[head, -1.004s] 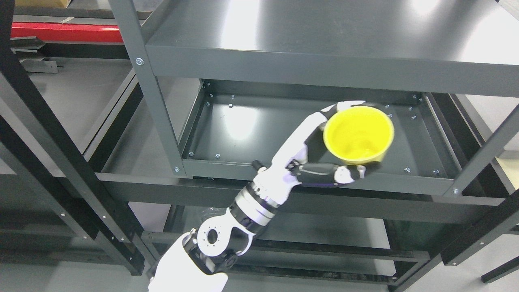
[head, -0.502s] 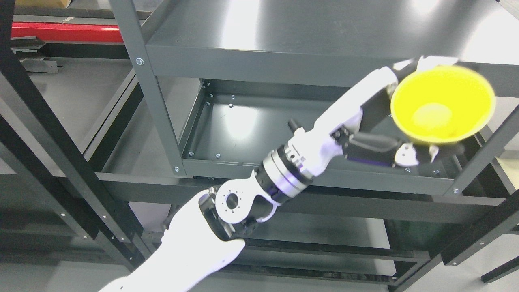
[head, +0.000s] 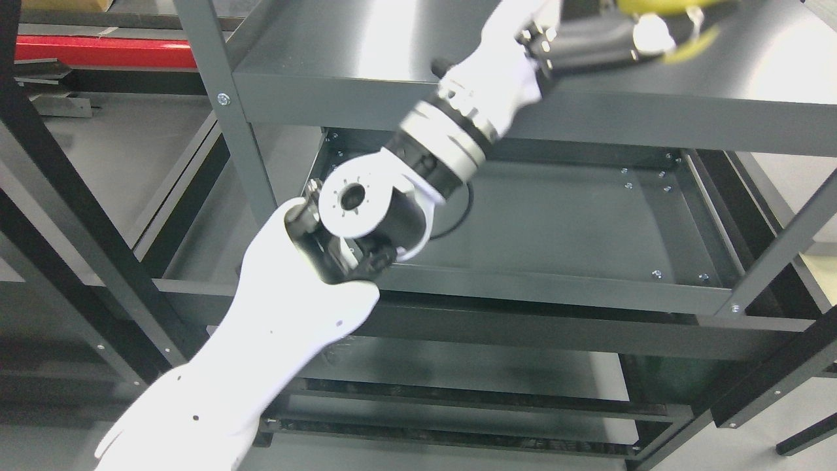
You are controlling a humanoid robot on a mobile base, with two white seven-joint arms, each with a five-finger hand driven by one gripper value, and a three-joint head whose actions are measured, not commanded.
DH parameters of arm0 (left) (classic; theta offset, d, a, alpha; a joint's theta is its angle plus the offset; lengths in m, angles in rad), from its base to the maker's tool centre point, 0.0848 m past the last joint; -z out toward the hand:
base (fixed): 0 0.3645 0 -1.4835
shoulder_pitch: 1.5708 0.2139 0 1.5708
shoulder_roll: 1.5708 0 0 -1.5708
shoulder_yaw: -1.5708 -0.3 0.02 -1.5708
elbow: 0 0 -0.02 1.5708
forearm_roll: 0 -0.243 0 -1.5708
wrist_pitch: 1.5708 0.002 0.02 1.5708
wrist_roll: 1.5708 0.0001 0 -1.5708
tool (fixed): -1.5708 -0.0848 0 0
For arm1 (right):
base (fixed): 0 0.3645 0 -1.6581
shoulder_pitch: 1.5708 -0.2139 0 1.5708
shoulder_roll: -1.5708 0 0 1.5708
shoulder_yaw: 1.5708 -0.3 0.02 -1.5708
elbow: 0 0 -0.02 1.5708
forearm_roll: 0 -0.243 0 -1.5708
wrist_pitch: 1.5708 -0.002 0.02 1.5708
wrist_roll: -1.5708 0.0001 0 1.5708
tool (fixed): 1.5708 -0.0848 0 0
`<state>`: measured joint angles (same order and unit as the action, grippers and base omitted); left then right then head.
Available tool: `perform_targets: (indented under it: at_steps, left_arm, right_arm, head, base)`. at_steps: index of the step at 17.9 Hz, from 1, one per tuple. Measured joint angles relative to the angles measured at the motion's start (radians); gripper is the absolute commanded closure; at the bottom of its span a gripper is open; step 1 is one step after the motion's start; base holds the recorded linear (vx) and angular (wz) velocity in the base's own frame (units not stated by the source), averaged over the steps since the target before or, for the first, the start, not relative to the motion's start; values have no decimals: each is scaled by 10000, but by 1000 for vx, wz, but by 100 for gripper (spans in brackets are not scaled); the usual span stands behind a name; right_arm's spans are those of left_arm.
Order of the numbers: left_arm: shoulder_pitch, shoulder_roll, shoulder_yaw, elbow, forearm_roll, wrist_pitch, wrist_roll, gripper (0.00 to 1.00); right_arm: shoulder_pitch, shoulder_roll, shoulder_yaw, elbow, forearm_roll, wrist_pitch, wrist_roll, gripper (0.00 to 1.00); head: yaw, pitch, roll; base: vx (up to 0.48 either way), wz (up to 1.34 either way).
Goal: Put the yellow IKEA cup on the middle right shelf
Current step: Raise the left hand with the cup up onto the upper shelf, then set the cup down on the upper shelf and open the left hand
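From the lower left our left arm runs up toward one o'clock, past its round elbow joint and its ringed wrist, and ends at the left hand against the top edge of the view. The relation that matters lies there: the yellow cup sits at about three o'clock from the palm, mostly cut off by the frame, so we see only a blurred yellow sliver of rim and wall and cannot tell which way its mouth faces. The hand is closed around the cup; one dark finger with a pale tip runs along beneath the yellow. Hand and cup hang over the upper shelf, while the tray-like shelf below lies toward five o'clock from the hand, well apart from it. We judge the upper shelf's top to be the target, so the cup would have to go down onto it. Our right arm does not show at all.
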<state>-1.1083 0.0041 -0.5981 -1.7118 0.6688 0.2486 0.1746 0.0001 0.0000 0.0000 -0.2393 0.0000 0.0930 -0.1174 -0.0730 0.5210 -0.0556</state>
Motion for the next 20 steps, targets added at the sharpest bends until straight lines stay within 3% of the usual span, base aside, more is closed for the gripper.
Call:
perform_targets:
  at_steps: [5,9,14,20]
  left_arm:
    - [-1137,-16,746,1240,216,1930,438,96]
    - [-1579,-25,1097,2174,268,2706,486,73]
    - [-1774,-30,1119,2901,263,3480,453,29]
    - [-1818,-34,914,3394,209,3955,-686,13]
  right_arm:
    - [-1,0,0,-1,0,0,0,1]
    - [-1,0,0,-1,0,0,0,1]
    - [-1,0,0,-1,0,0,0,1]
    - [-1,0,0,-1,0,0,0,1]
  head:
    - [0,0,0]
    - [0,0,0]
    - [0,0,0]
    - [0,0,0]
  base:
    - [0,0]
    - [0,0]
    - [0,0]
    - [0,0]
